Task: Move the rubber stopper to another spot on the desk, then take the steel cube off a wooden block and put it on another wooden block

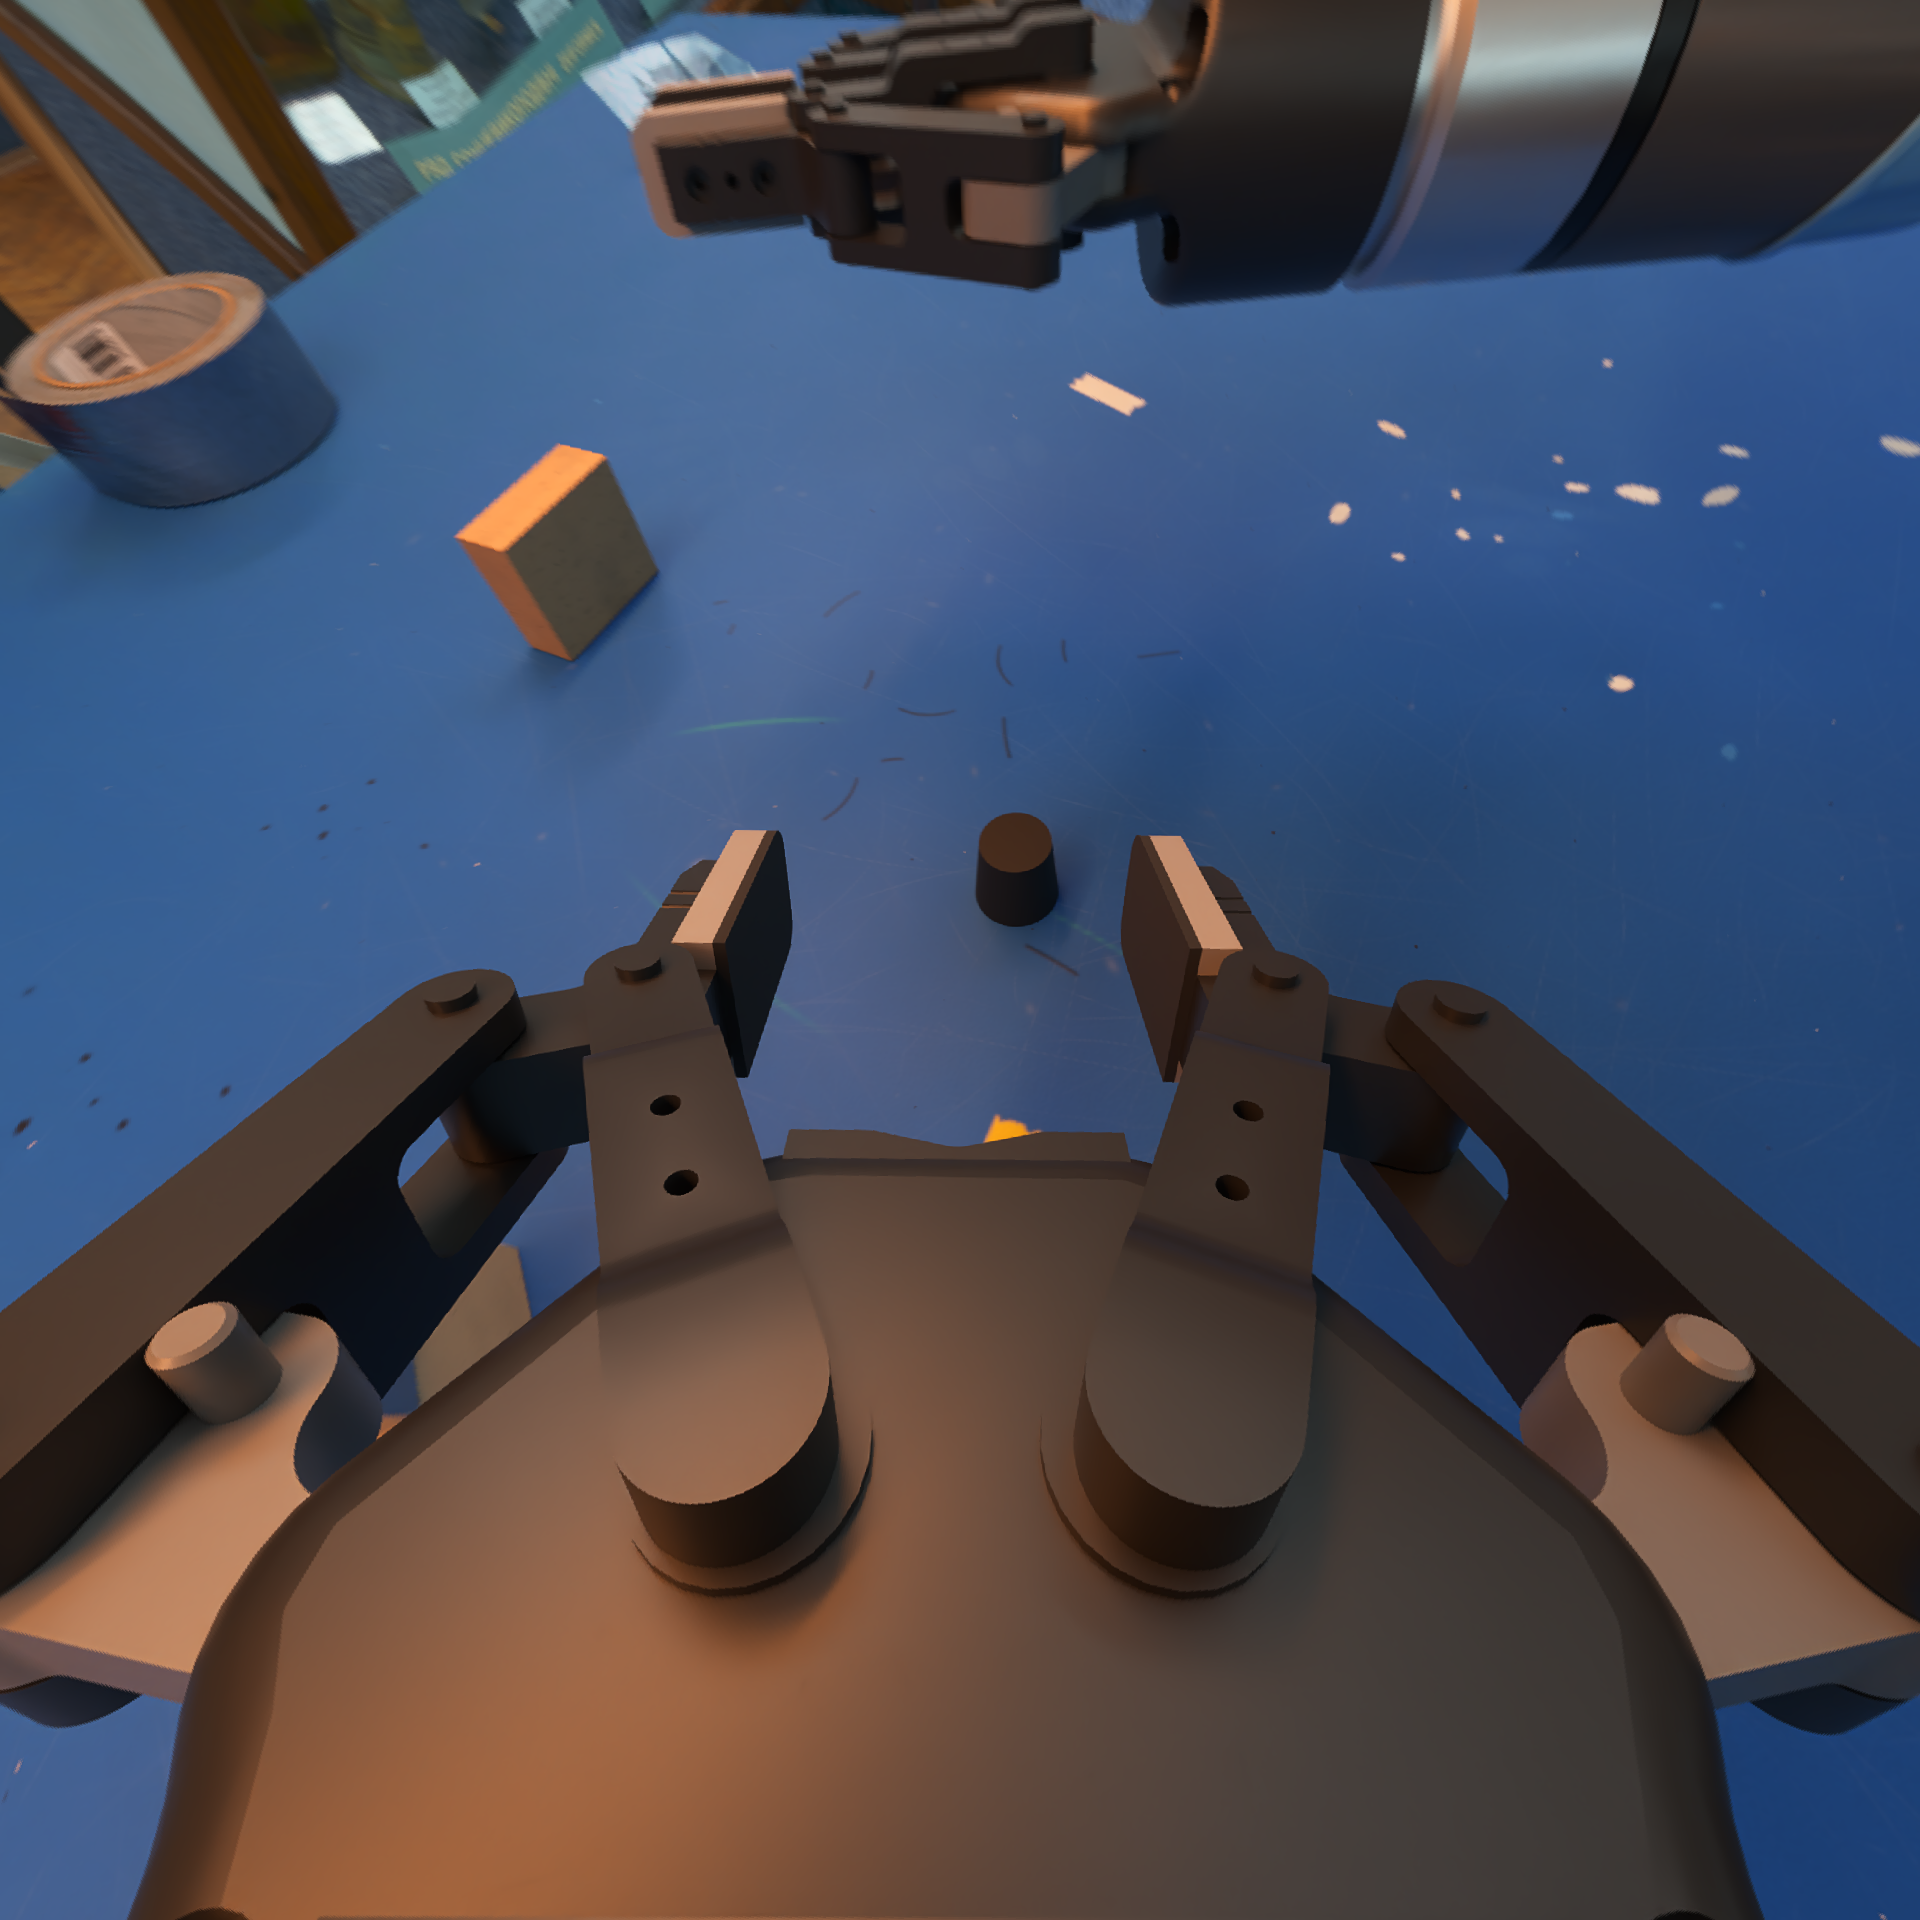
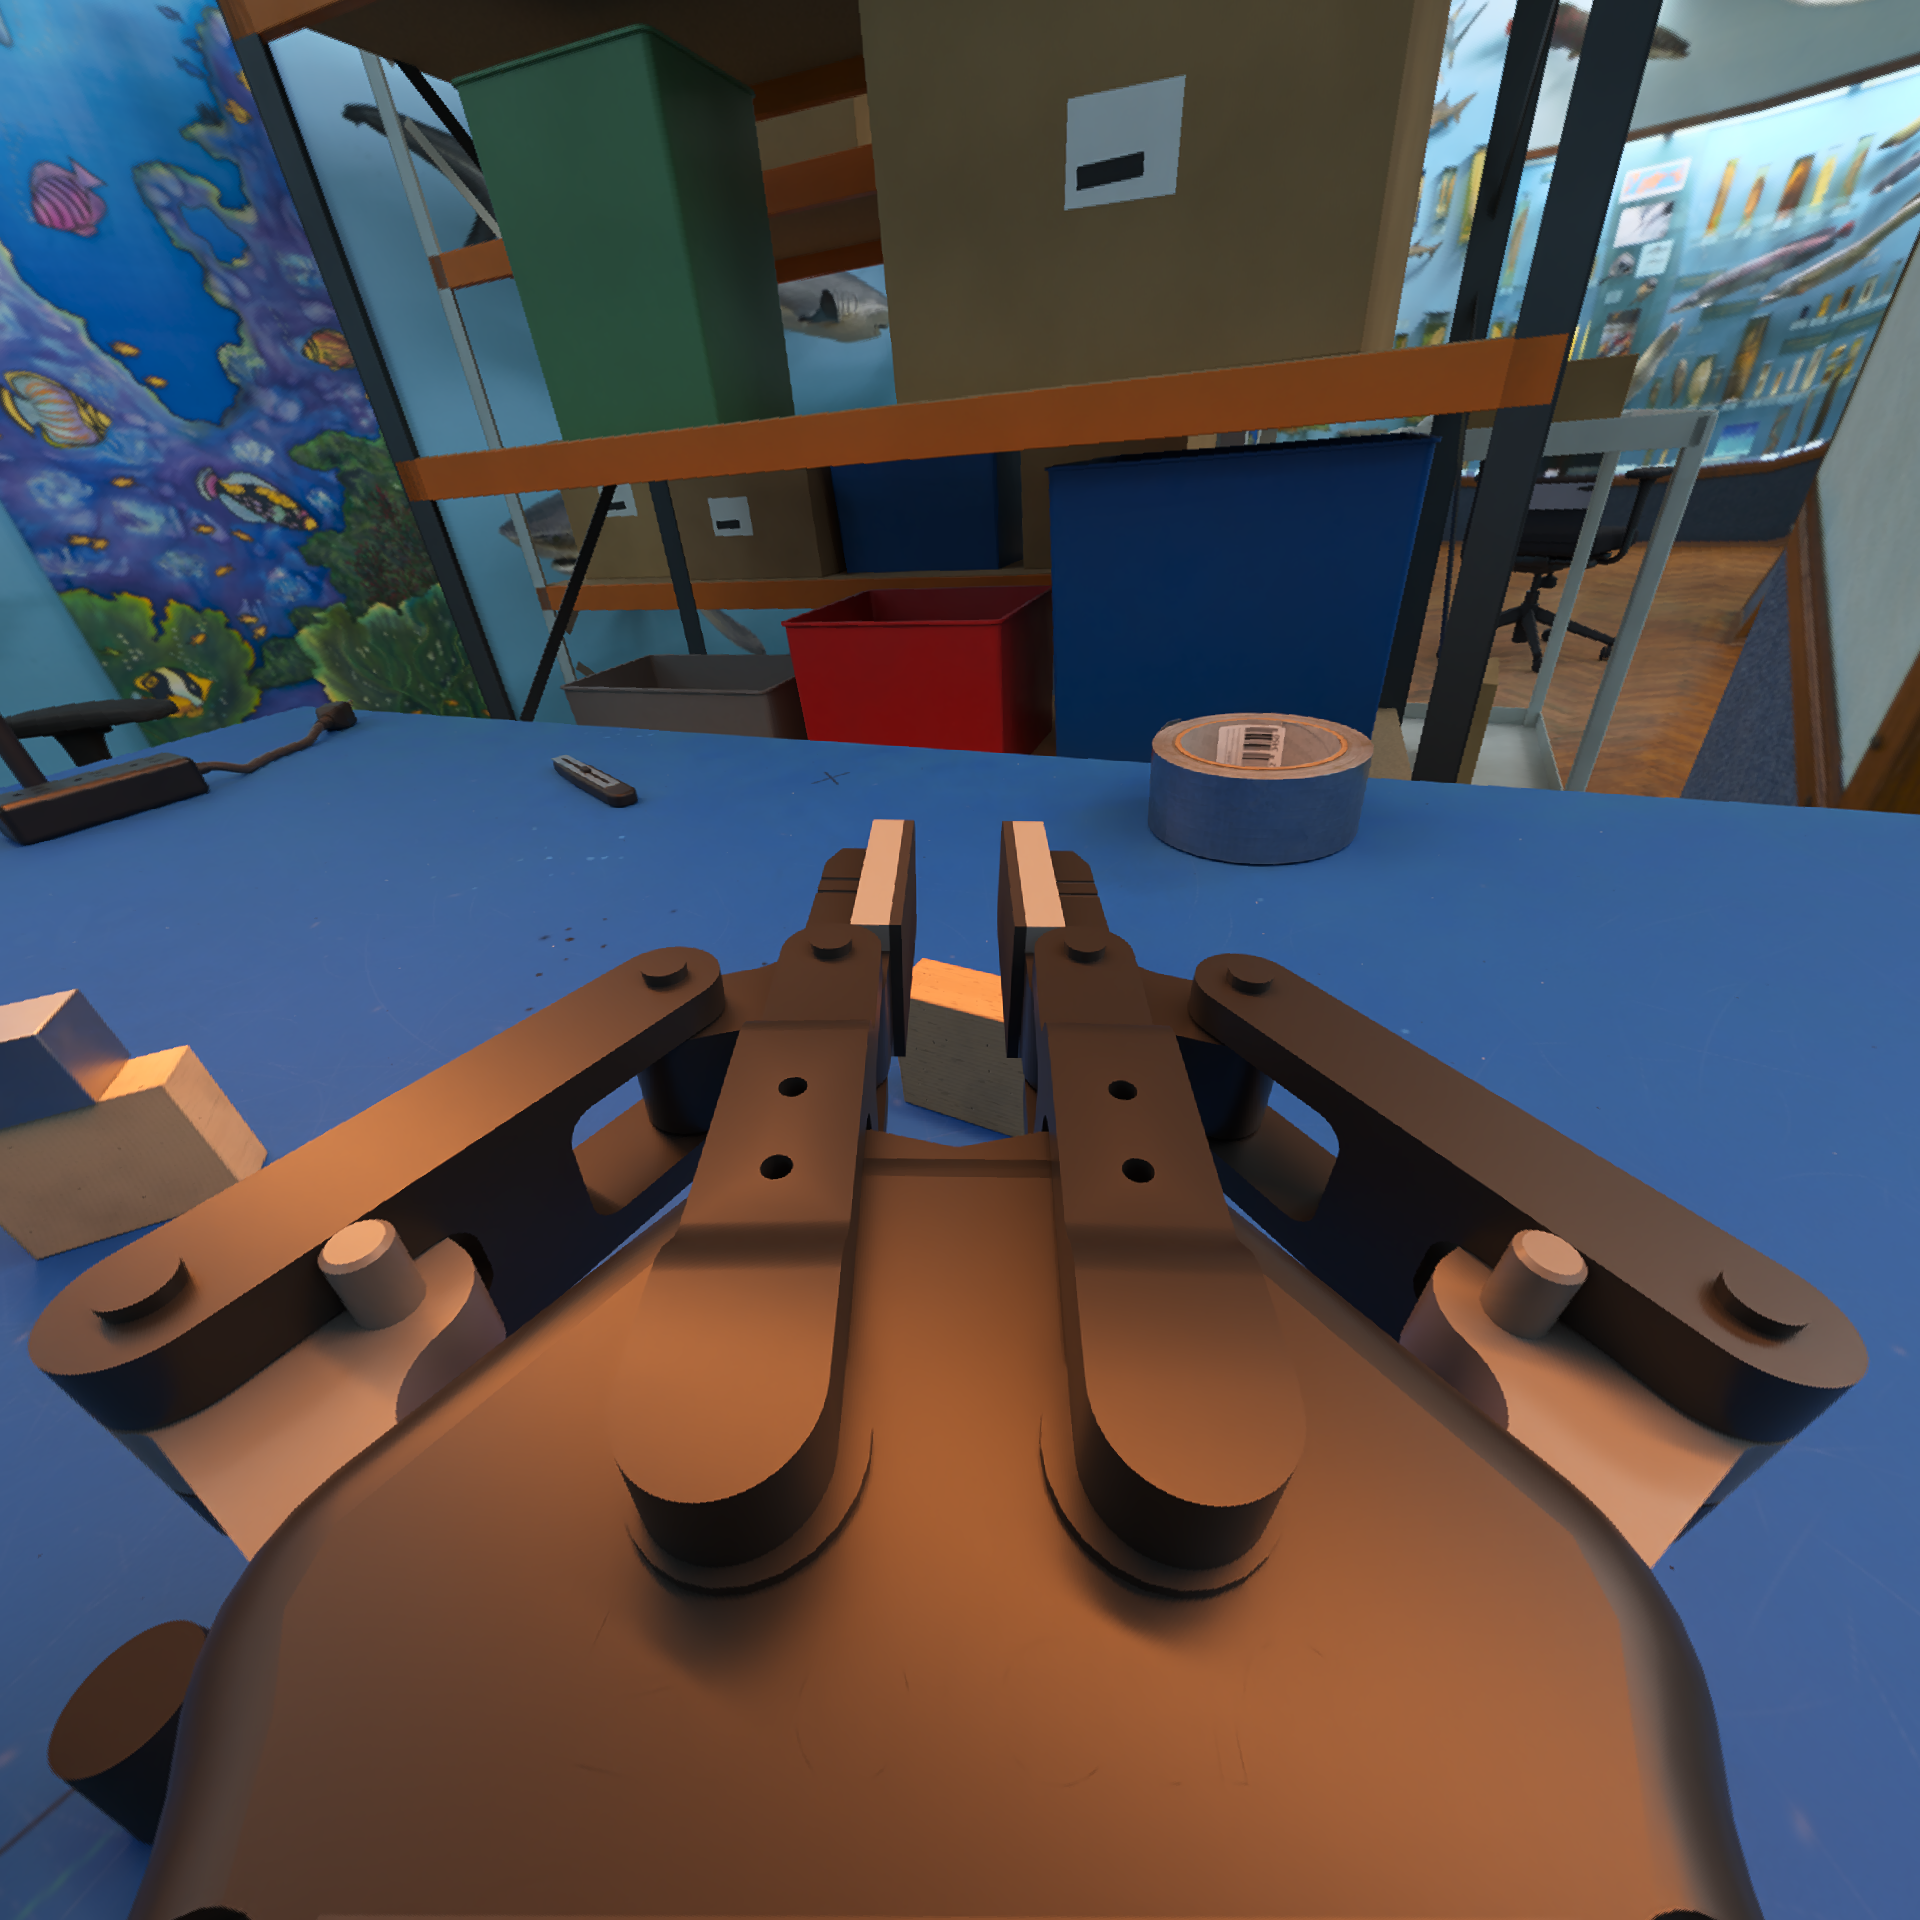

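Far left on the blue surface (image 1: pixel 1351 727), a tape roll (image 1: pixel 171 390), well apart from the work. Next along, a bare wooden block (image 1: pixel 561 551), lying free.

Centre, left end effector (image 1: pixel 956 883) spread wide and empty, low over the surface. Just right of its midline, the rubber stopper (image 1: pixel 1016 868), upright between the fingers but much nearer the right one, not yet gripped.

Likely trouble: on closing off-centre, a shove from the near finger, tipping the tapered stopper or rolling it away. Also possible: a pinch high on the taper, squeezing it out downward.

Upper right, right end effector (image 1: pixel 727 177) hanging above, narrowed to a slim gap, holding nothing. Risk of a knock between the arms on a high lift.

In the right wrist view, far left, steel cube (image 2: pixel 47 1039) resting on a second wooden block (image 2: pixel 135 1153), untouched.
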Motion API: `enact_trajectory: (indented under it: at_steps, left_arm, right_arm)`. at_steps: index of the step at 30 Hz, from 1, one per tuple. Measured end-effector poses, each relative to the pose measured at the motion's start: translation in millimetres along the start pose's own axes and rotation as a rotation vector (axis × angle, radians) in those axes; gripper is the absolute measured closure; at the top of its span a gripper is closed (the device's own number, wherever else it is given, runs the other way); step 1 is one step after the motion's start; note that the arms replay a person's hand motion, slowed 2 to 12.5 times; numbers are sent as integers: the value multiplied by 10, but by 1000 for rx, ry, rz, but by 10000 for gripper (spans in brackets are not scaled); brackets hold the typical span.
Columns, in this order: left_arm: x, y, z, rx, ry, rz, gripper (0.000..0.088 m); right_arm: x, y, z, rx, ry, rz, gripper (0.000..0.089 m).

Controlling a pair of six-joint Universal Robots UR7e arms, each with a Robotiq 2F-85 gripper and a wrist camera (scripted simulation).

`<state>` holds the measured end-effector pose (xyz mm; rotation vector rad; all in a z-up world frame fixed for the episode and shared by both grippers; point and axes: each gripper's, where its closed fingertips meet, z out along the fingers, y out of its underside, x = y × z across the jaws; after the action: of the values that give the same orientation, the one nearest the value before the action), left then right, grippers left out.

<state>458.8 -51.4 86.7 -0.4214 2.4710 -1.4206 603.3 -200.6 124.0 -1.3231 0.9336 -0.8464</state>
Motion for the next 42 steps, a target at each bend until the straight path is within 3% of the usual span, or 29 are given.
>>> enact_trajectory:
  at_steps: [7,13,23,33,42]
  left_arm:
    - [-210,-9,-336,74,-135,-93,272]
    - [-470,129,-630,68,-295,-189,218]
    - [-683,389,-915,34,-434,-229,202]
    - [-888,568,-940,25,-501,-287,49]
    - [-1083,708,-800,0,-538,-314,28]
  right_arm:
    - [-8,6,2,-3,1,-7,748]
    - [-18,15,6,-9,3,-17,748]
    - [-41,32,17,-19,5,-40,749]
    - [-58,46,26,-28,10,-62,749]
    - [-61,55,20,-31,19,-71,749]
